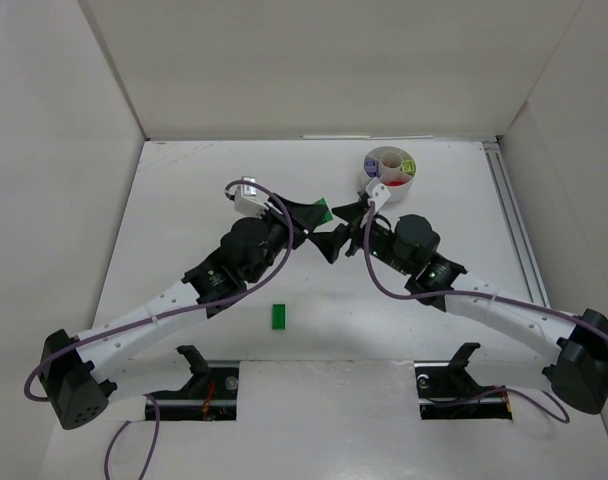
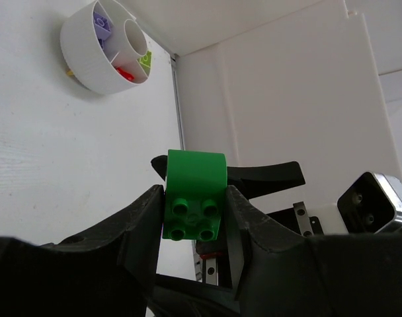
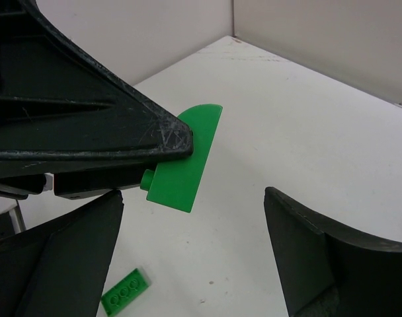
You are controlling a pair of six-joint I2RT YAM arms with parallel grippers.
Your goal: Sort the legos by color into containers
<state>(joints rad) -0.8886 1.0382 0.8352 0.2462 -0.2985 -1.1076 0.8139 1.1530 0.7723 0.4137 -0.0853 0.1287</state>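
Note:
My left gripper (image 1: pixel 320 212) is shut on a green curved brick (image 2: pixel 193 195), held above the table; the brick also shows in the top view (image 1: pixel 324 211) and the right wrist view (image 3: pixel 185 162). My right gripper (image 1: pixel 342 232) is open and empty, its jaws just right of the left gripper's tip. The round white dish (image 1: pixel 389 168) stands at the back right, its wedge compartments around a central cup holding purple, red and lime bricks; it also shows in the left wrist view (image 2: pixel 95 63). A flat green plate (image 1: pixel 279 316) lies on the table in front of the arms.
White walls enclose the table on three sides. A metal rail (image 1: pixel 514 225) runs along the right edge. The flat green plate also shows low in the right wrist view (image 3: pixel 125 291).

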